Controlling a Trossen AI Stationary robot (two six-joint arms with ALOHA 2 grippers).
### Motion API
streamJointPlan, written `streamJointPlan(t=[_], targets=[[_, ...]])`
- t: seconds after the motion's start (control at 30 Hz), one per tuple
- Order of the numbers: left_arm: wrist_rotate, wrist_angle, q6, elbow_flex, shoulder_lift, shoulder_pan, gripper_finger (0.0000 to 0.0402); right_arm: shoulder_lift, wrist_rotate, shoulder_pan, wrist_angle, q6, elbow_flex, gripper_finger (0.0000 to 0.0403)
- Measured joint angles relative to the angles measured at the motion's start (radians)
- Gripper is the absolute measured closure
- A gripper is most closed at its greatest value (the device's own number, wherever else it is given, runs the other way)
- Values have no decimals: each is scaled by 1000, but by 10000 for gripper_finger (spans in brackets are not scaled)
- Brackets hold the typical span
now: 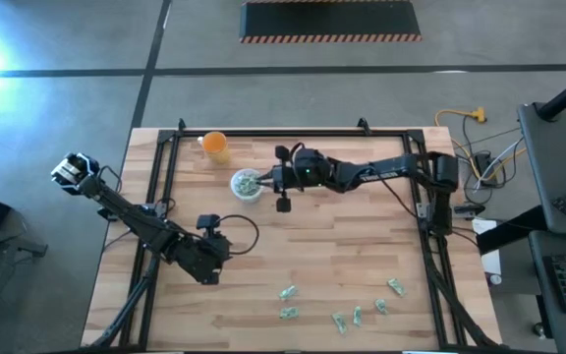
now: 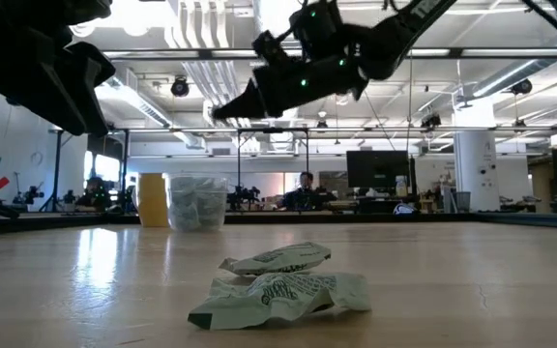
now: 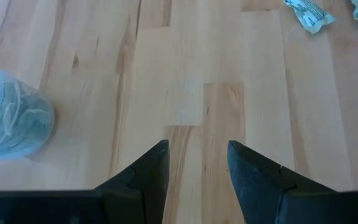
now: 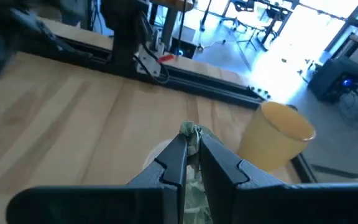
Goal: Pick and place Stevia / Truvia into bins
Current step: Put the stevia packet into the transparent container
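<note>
Pinching a crumpled green-white sachet (image 4: 191, 134), right tool (image 4: 191, 146) above clear cup (image 1: 247, 185), left tool (image 3: 197, 165) spread.

A pale wooden worktop (image 1: 342, 256) stood on a grey concrete floor (image 1: 362, 93), while beyond it stretched an open hall with bright ceiling lights (image 2: 201, 29), a white column (image 2: 474, 169) and dark monitors (image 2: 370, 164).

Pale green-and-white printed Stevia / Truvia sachets (image 1: 288, 293) lie on a light blond wooden tabletop (image 1: 342, 256) of striped, plank-like grain, edged by a black metal frame (image 1: 170, 147). At the far left stand a translucent whitish cup (image 1: 247, 185), green-and-white inside with sachets, and beside it an opaque orange-yellow cup (image 1: 214, 146). Both arms are dark, near black: the right gripper (image 4: 192, 144) pinches a pale green sachet (image 4: 190, 131), the left gripper (image 3: 196, 155) shows plain black fingers, and beyond the table lie grey floor and a black mat with orange-striped edging (image 1: 330, 22).
</note>
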Motion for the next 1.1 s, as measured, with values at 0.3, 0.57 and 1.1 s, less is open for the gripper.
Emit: streamJointPlan(t=[0.3, 0.57, 1.1], targets=[[0, 1, 0, 0, 0, 0, 256, 144, -1, -25, -31, 37, 113, 369], [0, 1, 1, 0, 0, 0, 256, 194, 1, -69, -207, 213, 236, 369], [-1, 7, 12, 0, 0, 0, 256, 221, 0, -66, -294, 166, 280, 316]])
